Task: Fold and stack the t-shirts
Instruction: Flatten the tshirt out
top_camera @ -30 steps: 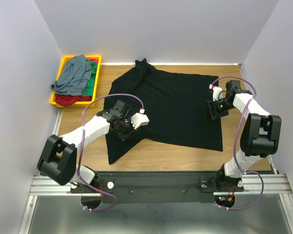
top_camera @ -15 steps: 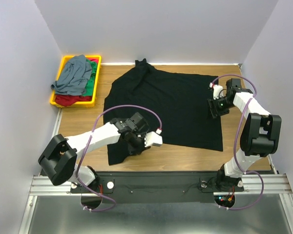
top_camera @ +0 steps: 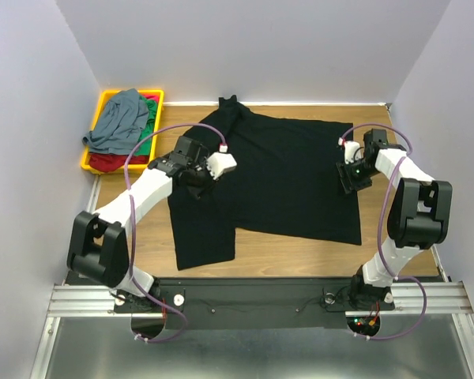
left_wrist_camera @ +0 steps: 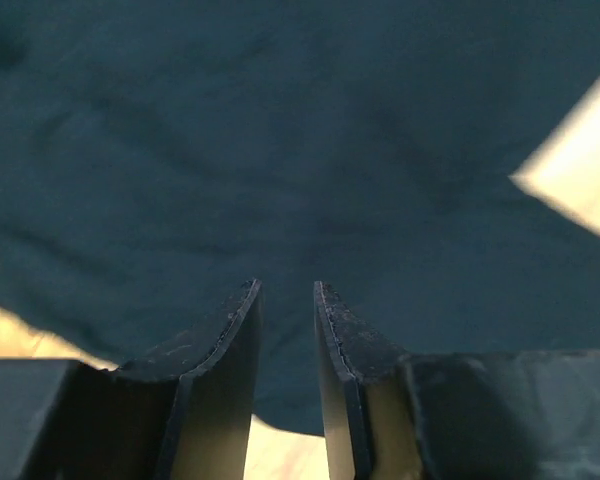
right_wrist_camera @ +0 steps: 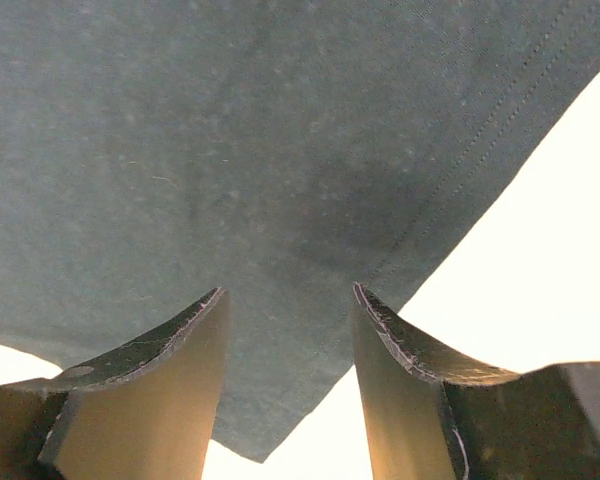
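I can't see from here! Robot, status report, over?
Left pincer open, right pincer open. Black t-shirt spread out, not folded yet. Nothing blocking it.

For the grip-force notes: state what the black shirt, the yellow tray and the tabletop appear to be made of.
Black t-shirt: soft matte cloth, probably cotton knit; it lies in creases, and the right wrist view shows stitched hem lines. Yellow tray: likely moulded plastic, smooth, rigid rim. Table: pale wood or wood-look laminate, smooth; which one cannot be told.
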{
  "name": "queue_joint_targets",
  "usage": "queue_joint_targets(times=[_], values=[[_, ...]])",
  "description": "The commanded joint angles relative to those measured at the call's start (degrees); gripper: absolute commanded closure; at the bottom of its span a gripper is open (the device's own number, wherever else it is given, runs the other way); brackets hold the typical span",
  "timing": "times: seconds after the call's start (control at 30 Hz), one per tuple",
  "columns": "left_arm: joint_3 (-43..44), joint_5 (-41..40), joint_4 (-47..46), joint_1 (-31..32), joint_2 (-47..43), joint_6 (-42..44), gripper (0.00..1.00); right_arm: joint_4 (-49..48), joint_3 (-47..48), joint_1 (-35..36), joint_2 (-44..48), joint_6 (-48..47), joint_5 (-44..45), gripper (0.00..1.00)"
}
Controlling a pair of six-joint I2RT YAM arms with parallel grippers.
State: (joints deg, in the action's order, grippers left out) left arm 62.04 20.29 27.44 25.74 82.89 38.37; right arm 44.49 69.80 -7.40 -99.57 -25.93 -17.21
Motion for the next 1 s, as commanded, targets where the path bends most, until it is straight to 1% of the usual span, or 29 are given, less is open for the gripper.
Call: queue_joint_targets(times=[0.0,0.1,0.13,0.23,0.3,0.37,0.4,0.47,0.5,0.53,0.63,0.67,0.77,0.8,0.83,0.87,0.9,0.97], values=[[1.2,-6.6,-4.9,-3.4,4.3,1.3,0.61,-1.2,-0.4,1.1,-1.0,-0.6,3.1,0.43],[1.4,-10.6,-7.7,-5.5,8.0,1.4,0.62,-1.2,-0.9,1.2,-2.7,-1.6,5.5,0.44],[1.5,-12.2,-7.7,-5.8,10.1,1.8,0.63,-1.2,-1.2,1.2,-3.3,-2.1,6.4,0.45],[0.0,-14.0,-7.8,-6.1,12.6,3.1,0.64,-1.5,-2.8,1.2,-4.6,-4.5,10.2,0.46],[-1.6,-14.3,-6.7,-6.0,13.4,3.7,0.66,-2.0,-3.6,1.2,-4.8,-5.4,13.1,0.46],[-2.8,-13.4,-4.8,-6.0,13.7,5.0,0.70,-2.2,-4.5,1.2,-4.8,-6.4,14.7,0.46],[-4.1,-12.7,-2.3,-5.8,13.6,5.5,0.72,-2.2,-4.7,1.2,-4.5,-6.8,16.1,0.47],[-6.1,-11.2,0.0,-3.9,11.8,6.9,0.75,-2.1,-5.5,1.2,-3.7,-7.9,16.9,0.47],[-8.5,-11.2,0.9,-2.7,10.8,7.1,0.76,-2.1,-5.9,1.2,-3.4,-8.3,18.9,0.47],[-9.6,-10.5,2.8,0.1,8.6,7.3,0.78,-2.0,-6.3,1.2,-2.1,-9.3,19.3,0.47],[-12.3,-7.6,7.6,4.5,5.0,7.4,0.79,-1.1,-8.8,1.2,0.2,-12.8,21.1,0.47],[-12.3,-6.6,8.7,6.9,2.8,7.0,0.80,-0.7,-9.5,1.2,2.2,-13.8,21.6,0.47],[-9.8,-0.9,15.1,9.4,0.9,7.2,0.80,1.9,-10.5,1.2,4.9,-17.5,21.2,0.47],[-7.2,3.6,18.8,9.9,0.7,8.1,0.80,3.2,-9.3,0.9,6.6,-18.1,19.9,0.47],[-5.8,5.3,20.0,9.9,0.2,8.3,0.78,3.7,-8.2,0.6,7.2,-18.1,18.9,0.47],[-4.4,6.3,20.8,9.9,-0.1,8.3,0.76,3.8,-7.0,0.5,7.7,-17.8,17.9,0.46],[-1.3,6.9,20.7,9.3,-0.3,8.1,0.75,3.9,-5.0,0.0,7.9,-16.1,14.9,0.46],[1.7,6.0,18.2,7.4,0.0,6.6,0.75,3.9,0.4,-0.2,7.3,-13.7,12.1,0.46]])
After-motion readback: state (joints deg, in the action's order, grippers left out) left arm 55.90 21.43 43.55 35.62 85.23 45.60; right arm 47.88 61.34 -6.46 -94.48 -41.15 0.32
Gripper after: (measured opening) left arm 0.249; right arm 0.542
